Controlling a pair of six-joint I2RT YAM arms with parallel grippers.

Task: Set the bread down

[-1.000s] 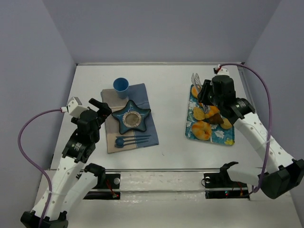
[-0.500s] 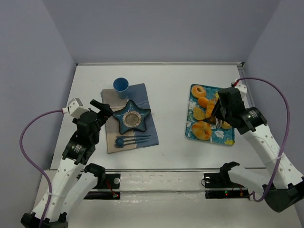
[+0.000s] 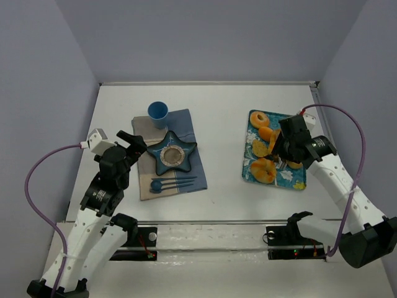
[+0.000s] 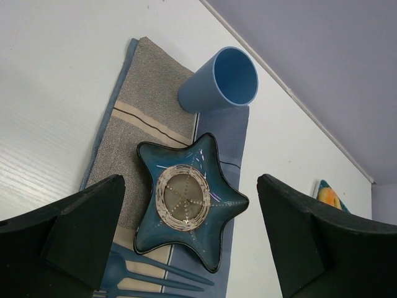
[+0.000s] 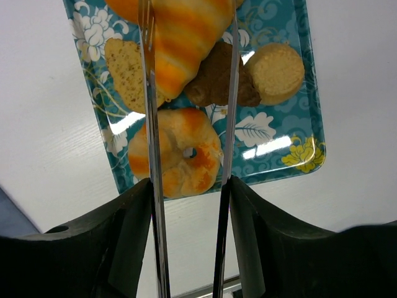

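Observation:
Several breads lie on the teal flowered tray (image 3: 293, 181). My right gripper (image 3: 283, 149) hovers over it, shut on a pair of metal tongs (image 5: 150, 124). In the right wrist view the two tong arms stand apart on either side of an orange striped bread (image 5: 186, 37); whether they touch it I cannot tell. Nearer lies a ring-shaped bread (image 5: 177, 158). My right gripper (image 5: 189, 186) presses the tong arms from outside. My left gripper (image 3: 133, 141) is open and empty, above the star-shaped blue plate (image 4: 186, 198).
A blue cup (image 3: 157, 112) stands on the grey-blue cloth (image 3: 186, 124) behind the star plate (image 3: 172, 155). Blue cutlery (image 3: 173, 182) lies on the cloth's near part. On the tray a brown piece (image 5: 217, 81) lies partly under the right tong arm and a round bun (image 5: 276, 71) sits right of the tongs.
The right arm swung from the tray's far end back over its middle. The tong arms have spread wider. The left arm has not moved.

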